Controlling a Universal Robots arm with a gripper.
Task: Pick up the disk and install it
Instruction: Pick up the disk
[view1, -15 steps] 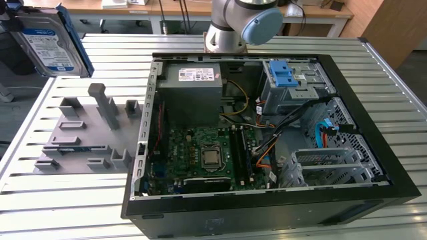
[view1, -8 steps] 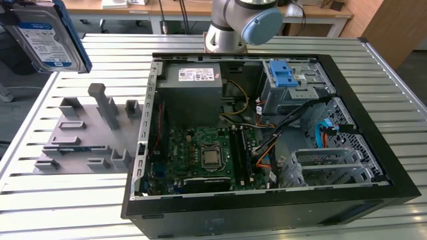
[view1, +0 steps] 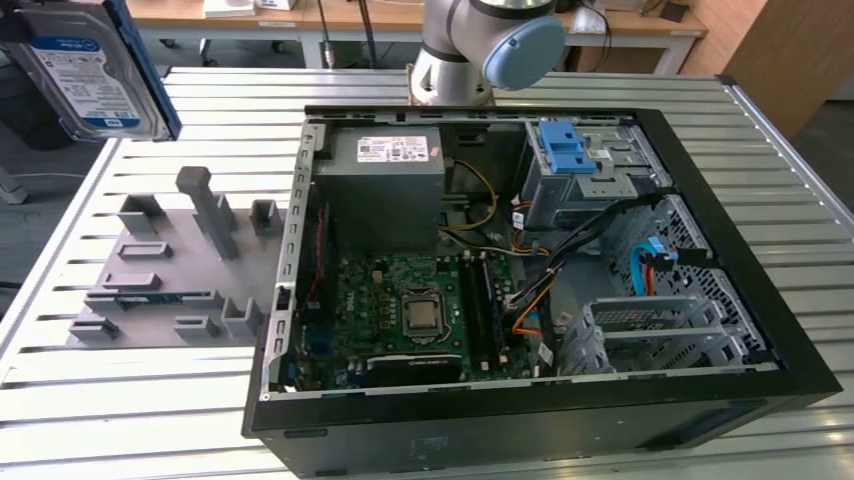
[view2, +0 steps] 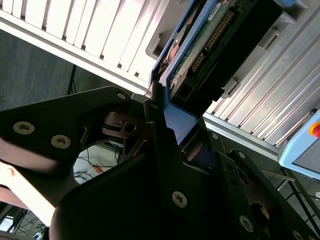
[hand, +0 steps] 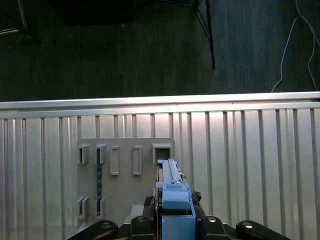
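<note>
Above the grey slotted holder (view1: 174, 290), apparently near its edge, the disk (view1: 87, 70) hangs upright in the air. The tool (hand: 172, 223) pinches its blue rail frame (hand: 175, 200). Beside the holder, an open computer case (view1: 534, 250) lies on the slatted tabletop (view1: 787, 180).

Holding the disk (view1: 91, 75) in the jaws high above the bench (view1: 120, 410) at the exterior view's left, over the slotted rack (view1: 167, 270) lying there; sharing the bench with the open computer case (view1: 747, 395) just beside the rack, on the exterior view's right, before the arm's base (view1: 447, 75).
</note>
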